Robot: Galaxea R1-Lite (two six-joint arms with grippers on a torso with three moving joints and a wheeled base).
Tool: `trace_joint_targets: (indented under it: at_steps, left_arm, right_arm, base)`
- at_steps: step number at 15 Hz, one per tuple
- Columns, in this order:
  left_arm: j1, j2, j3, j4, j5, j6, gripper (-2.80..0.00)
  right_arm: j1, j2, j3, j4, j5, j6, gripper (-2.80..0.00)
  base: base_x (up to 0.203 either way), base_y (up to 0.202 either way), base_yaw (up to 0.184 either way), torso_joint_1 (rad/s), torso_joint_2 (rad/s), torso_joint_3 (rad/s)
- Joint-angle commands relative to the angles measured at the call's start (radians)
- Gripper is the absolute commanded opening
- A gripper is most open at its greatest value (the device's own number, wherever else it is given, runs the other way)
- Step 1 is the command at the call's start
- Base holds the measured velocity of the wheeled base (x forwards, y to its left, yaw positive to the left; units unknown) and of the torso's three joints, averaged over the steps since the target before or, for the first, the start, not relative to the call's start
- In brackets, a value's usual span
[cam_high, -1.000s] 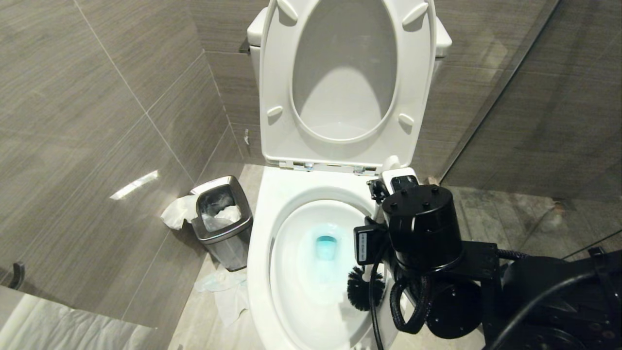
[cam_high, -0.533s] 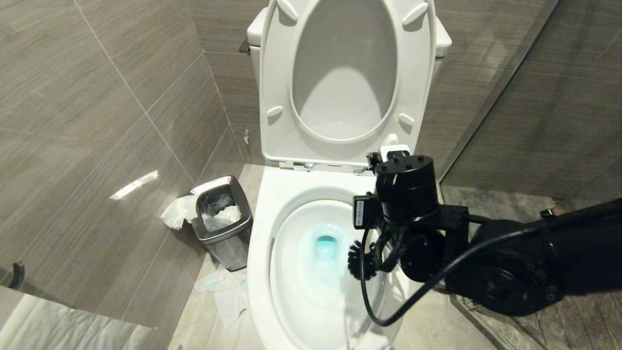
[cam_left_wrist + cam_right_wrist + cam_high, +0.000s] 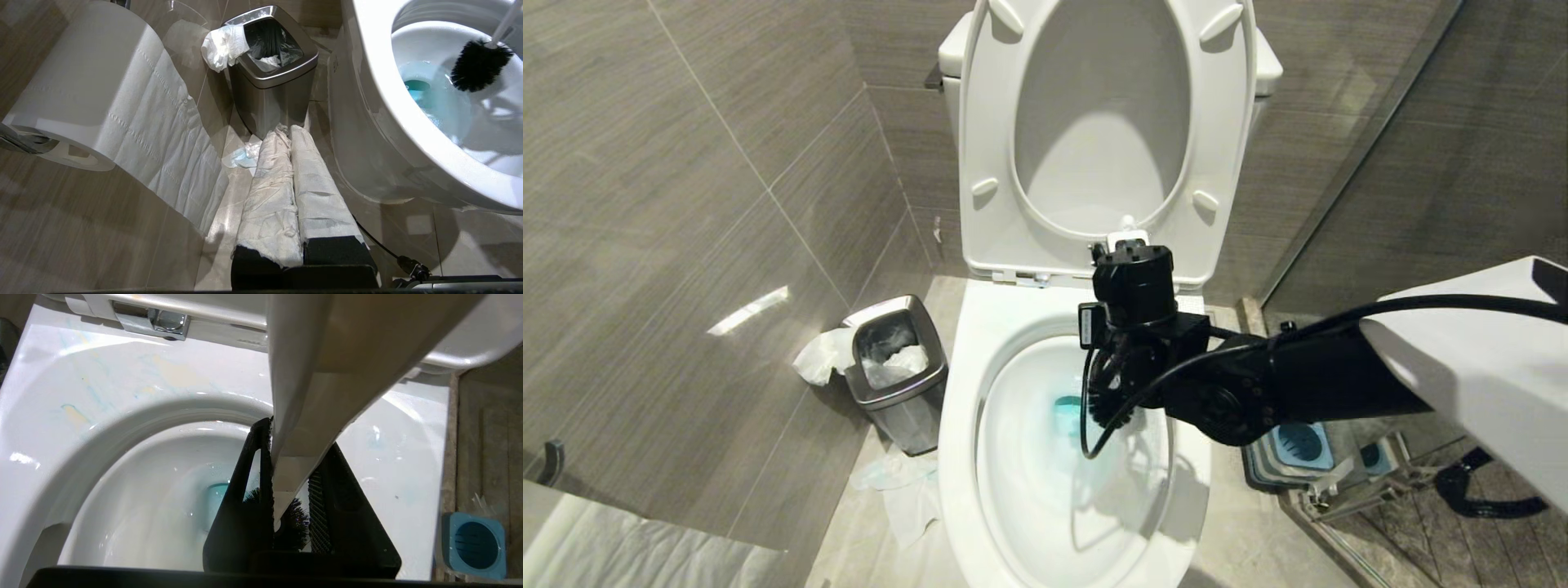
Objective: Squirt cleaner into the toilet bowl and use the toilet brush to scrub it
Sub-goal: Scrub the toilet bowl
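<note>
toilet brush (image 3: 1104, 406) head mostly hidden behind right hand (image 3: 1123, 343), toilet bowl (image 3: 980, 359) front cut off

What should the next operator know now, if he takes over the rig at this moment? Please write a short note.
Right hand: shut on the toilet brush, gripping its white handle over the toilet bowl.
Left hand: shut, empty, parked low beside the bowl, pointing at the steel waste bin.
Brush head: inside the bowl, near the middle, just right of the blue water. Contact with the wall cannot be told.
Brush holder: on the floor to the right of the bowl.
Done: cleaner appears to be in, since the water is blue; brush picked up.
Left: scrub around the bowl; probably return the brush to its holder.
</note>
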Motion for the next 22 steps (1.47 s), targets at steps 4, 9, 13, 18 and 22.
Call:
trace_joint_targets:
  at_steps: [4, 9, 13, 18, 22]
  left_arm:
    - [0.000, 0.001, 0.001, 0.000, 0.000, 0.000, -2.80]
    - [0.000, 0.001, 0.000, 0.000, 0.000, 0.000, -2.80]
    - [0.000, 0.001, 0.001, 0.000, 0.000, 0.000, -2.80]
    - [0.000, 0.001, 0.001, 0.001, 0.000, 0.000, -2.80]
    - [0.000, 0.001, 0.000, 0.000, 0.000, 0.000, -2.80]
  right_arm:
    - [0.006, 0.136, -0.203, 0.005, 0.008, -0.060, -2.80]
    - [0.078, 0.184, -0.357, 0.086, 0.009, -0.069, -2.80]
    - [0.158, 0.219, -0.426, 0.128, 0.004, -0.066, -2.80]
    - [0.230, 0.164, -0.328, 0.129, -0.004, -0.043, -2.80]
    - [0.266, 0.047, -0.145, 0.128, -0.007, 0.014, -2.80]
  base:
    - [0.000, 0.000, 0.000, 0.000, 0.00, 0.000]
    - [0.000, 0.000, 0.000, 0.000, 0.00, 0.000]
    - [0.000, 0.000, 0.000, 0.000, 0.00, 0.000]
    - [0.000, 0.000, 0.000, 0.000, 0.00, 0.000]
    - [0.000, 0.000, 0.000, 0.000, 0.00, 0.000]
